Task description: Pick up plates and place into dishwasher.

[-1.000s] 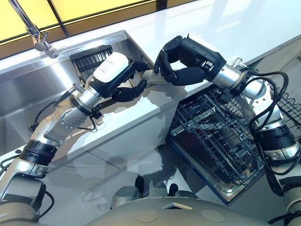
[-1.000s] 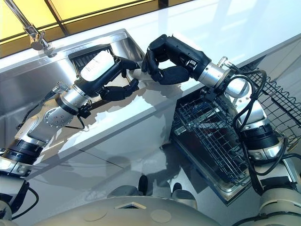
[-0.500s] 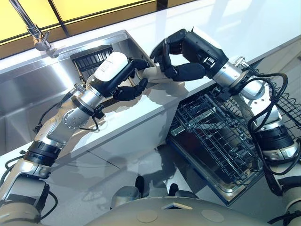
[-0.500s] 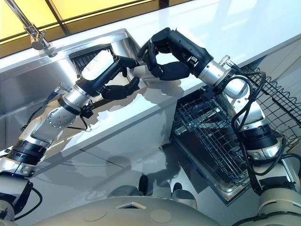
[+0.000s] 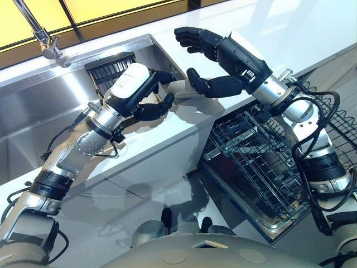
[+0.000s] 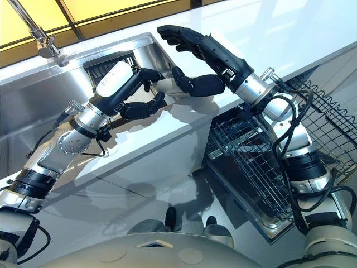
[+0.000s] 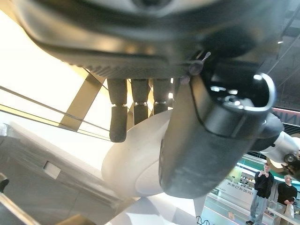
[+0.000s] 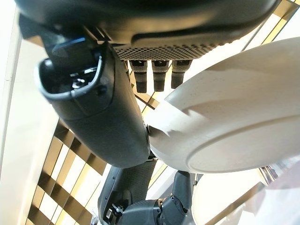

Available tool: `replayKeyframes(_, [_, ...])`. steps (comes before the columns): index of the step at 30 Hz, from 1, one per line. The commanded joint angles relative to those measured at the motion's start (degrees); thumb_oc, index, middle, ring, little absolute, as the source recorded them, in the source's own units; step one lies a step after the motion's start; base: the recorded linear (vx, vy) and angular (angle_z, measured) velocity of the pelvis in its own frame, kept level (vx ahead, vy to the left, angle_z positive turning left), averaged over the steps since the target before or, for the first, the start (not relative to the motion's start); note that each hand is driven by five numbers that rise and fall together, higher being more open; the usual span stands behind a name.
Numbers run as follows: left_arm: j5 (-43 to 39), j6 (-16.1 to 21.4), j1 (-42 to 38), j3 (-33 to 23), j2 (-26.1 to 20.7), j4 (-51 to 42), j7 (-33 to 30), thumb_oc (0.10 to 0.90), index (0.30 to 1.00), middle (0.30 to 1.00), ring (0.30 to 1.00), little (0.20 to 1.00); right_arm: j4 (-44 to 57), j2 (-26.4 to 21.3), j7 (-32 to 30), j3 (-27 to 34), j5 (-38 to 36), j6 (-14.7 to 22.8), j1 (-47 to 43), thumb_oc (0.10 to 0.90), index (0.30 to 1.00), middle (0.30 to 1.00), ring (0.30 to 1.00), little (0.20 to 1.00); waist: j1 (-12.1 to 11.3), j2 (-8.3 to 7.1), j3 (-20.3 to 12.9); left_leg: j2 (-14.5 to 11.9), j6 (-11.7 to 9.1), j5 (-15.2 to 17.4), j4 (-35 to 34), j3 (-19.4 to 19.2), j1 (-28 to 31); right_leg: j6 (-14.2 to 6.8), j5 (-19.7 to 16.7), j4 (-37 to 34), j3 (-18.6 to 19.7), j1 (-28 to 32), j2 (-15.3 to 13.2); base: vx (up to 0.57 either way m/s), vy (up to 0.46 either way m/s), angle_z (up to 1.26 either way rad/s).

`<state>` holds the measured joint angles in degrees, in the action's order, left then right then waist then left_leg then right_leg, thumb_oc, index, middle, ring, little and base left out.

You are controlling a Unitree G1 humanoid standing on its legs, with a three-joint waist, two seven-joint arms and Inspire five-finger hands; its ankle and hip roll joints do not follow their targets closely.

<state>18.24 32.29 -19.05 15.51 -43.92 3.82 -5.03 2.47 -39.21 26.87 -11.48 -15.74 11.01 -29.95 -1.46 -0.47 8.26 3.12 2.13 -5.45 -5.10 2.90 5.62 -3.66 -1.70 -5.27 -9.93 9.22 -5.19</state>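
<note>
The round cream-white ceramic plate [image 5: 177, 89] sits edge-on over the white countertop [image 5: 268, 33], just at the right rim of the stainless steel sink [image 5: 33, 111], and it is pinched in the left hand [image 5: 146, 95], whose dark fingers curl over one face while the thumb closes on the other; the left wrist view shows the same plate [image 7: 136, 159] pressed between that row of fingers and the thumb, a grip that, I judge, keeps the plate off the counter so it can be passed across; the right hand [image 5: 215, 56] hovers at about 1 o'clock of the plate, spread wide, its fingers straight and raised above the plate and its thumb stretched low just beside the plate's edge, holding nothing; in the right wrist view the plate [image 8: 234, 108] lies just past that thumb, apart from the fingers; this looks like a handover between the hands, since the left arm is on the sink side and the right arm is nearer the goal; the open dishwasher's dark wire rack [image 5: 262, 162] stands at about 4 o'clock of the plate, below the counter edge and well apart, with no plate visible in it; a chrome faucet [image 5: 42, 36] rises at 10 o'clock, far from the plate; two people [image 7: 272, 187] stand in the background of the left wrist view.
</note>
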Motion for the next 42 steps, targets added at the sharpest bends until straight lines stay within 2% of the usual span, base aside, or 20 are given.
replayKeyframes(1, [-5.1, 2.4, -4.5, -8.7, -0.9, -5.1, -8.6, 0.1, 0.3, 0.3, 0.3, 0.2, -1.2, -4.9, 2.2, 3.6, -2.0, 0.4, 0.5, 0.8, 0.9, 0.9, 0.9, 0.9, -0.8, 1.39, -6.9, 0.5, -0.8, 8.7, 0.3, -1.1, 3.1, 0.6, 9.0, 7.2, -0.8, -1.7, 4.0, 0.0, 0.0, 0.0])
replayKeyframes(5, [-5.3, 2.3, -4.5, -8.9, -1.8, -4.5, -8.3, 0.1, 0.3, 0.3, 0.3, 0.2, -1.4, -5.8, 5.3, 3.0, -4.7, 0.0, 0.5, 0.8, 0.9, 0.9, 0.9, 0.9, -0.9, 1.32, -7.0, 0.4, -0.9, 8.6, 0.3, -1.1, 3.1, 0.7, 9.2, 7.6, -1.1, -1.8, 3.9, 0.0, 0.0, 0.0])
replayKeyframes(11, [-4.4, 1.8, -4.5, -8.6, -3.2, -3.7, -8.4, 0.1, 0.3, 0.3, 0.3, 0.2, -0.4, -6.6, 3.3, 4.6, -12.2, 3.1, -0.3, 0.8, 0.9, 0.9, 0.9, 0.9, -1.0, 1.25, -7.1, 0.4, -0.8, 8.8, 0.3, -0.9, 3.3, 0.7, 9.4, 7.9, -1.4, -1.6, 3.9, 0.0, 0.0, 0.0])
replayKeyframes(14, [-4.1, 1.6, -4.4, -8.7, -2.7, -2.8, -8.3, 0.1, 0.3, 0.3, 0.3, 0.2, 1.4, -4.5, -2.2, 7.3, -17.8, 5.7, -0.9, 0.8, 0.9, 0.9, 0.9, 0.9, -1.0, 1.41, -7.1, 0.4, -0.7, 9.0, 0.4, -0.8, 3.3, 0.7, 9.5, 7.9, -1.4, -1.7, 4.0, 0.0, 0.0, 0.0])
replayKeyframes(16, [-3.5, 1.6, -4.1, -8.7, -2.2, -2.0, -8.4, 0.1, 0.3, 0.3, 0.3, 0.2, 3.0, -0.9, -8.2, 10.0, -19.2, 8.8, -1.0, 0.8, 0.9, 0.9, 0.9, 0.9, -1.1, 1.76, -7.2, 0.5, -0.4, 8.8, 0.5, -1.0, 3.0, 0.7, 9.0, 7.8, -1.4, -2.0, 4.0, 0.0, 0.0, 0.0])
replayKeyframes(18, [-3.2, 1.5, -4.2, -8.5, -2.1, -1.6, -8.7, 0.1, 0.3, 0.3, 0.3, 0.2, 3.6, 0.6, -11.1, 11.0, -17.3, 10.6, -0.9, 0.8, 0.9, 0.9, 0.9, 0.9, -1.0, 1.91, -7.2, 0.5, -0.4, 9.0, 0.6, -1.2, 3.0, 0.7, 9.0, 7.7, -1.3, -2.0, 4.0, 0.0, 0.0, 0.0])
replayKeyframes(21, [-3.7, 0.6, -4.3, -8.3, -2.0, -1.7, -8.6, 0.1, 0.3, 0.3, 0.3, 0.2, 4.7, 2.2, -13.7, 12.3, -14.0, 11.2, -0.3, 0.8, 0.9, 0.9, 0.9, 0.9, -0.9, 2.17, -7.3, 0.6, -0.2, 9.1, 0.7, -1.5, 3.1, 0.7, 8.9, 7.4, -1.2, -2.0, 4.1, 0.0, 0.0, 0.0])
replayKeyframes(23, [-4.0, 0.0, -4.4, -8.4, -1.9, -1.7, -8.3, 0.1, 0.3, 0.3, 0.3, 0.2, 4.9, 2.3, -14.3, 12.5, -13.0, 10.6, 0.4, 0.8, 0.9, 0.9, 0.9, 0.9, -0.8, 2.19, -7.4, 0.6, -0.2, 9.1, 0.7, -1.7, 3.1, 0.7, 8.8, 7.0, -1.0, -1.9, 4.2, 0.0, 0.0, 0.0])
replayKeyframes(29, [-4.6, -0.2, -4.4, -8.8, -2.2, -2.1, -7.4, 0.1, 0.3, 0.3, 0.3, 0.2, 3.9, 1.0, -11.0, 11.9, -9.3, 7.8, 1.9, 0.8, 0.9, 0.9, 0.9, 0.9, -0.6, 2.0, -7.4, 0.5, -0.3, 9.1, 0.7, -1.8, 3.3, 0.8, 8.7, 6.9, -0.9, -1.7, 4.3, 0.0, 0.0, 0.0])
replayKeyframes(33, [-4.7, -0.2, -4.5, -8.8, -2.4, -3.0, -6.9, 0.1, 0.3, 0.3, 0.3, 0.2, 3.0, -1.8, -5.8, 9.9, -6.6, 4.8, 2.1, 0.8, 0.9, 0.9, 0.9, 0.9, -0.4, 1.8, -7.5, 0.5, -0.5, 8.8, 0.7, -1.8, 3.2, 0.9, 8.7, 7.0, -0.8, -1.8, 4.3, 0.0, 0.0, 0.0])
replayKeyframes(38, [-4.3, 0.4, -5.7, -8.0, -3.5, -3.6, -6.9, 0.1, 0.3, 0.3, 0.3, 0.2, 0.9, -5.8, -2.0, 5.8, -2.6, 3.6, 0.0, 0.8, 0.9, 0.9, 0.9, 0.9, -0.6, 1.49, -7.4, 0.4, -0.8, 8.6, 0.5, -1.4, 3.2, 1.0, 8.8, 7.1, -1.1, -1.6, 4.3, 0.0, 0.0, 0.0])
replayKeyframes(42, [-3.9, 0.9, -6.6, -7.4, -4.4, -3.5, -7.2, 0.1, 0.3, 0.3, 0.3, 0.2, -0.2, -7.9, -2.5, 3.8, -2.2, 3.5, -1.9, 0.8, 0.9, 0.9, 0.9, 0.9, -0.8, 1.39, -7.5, 0.4, -1.0, 8.8, 0.4, -1.1, 3.6, 0.9, 9.3, 7.2, -1.3, -1.2, 4.2, 0.0, 0.0, 0.0])
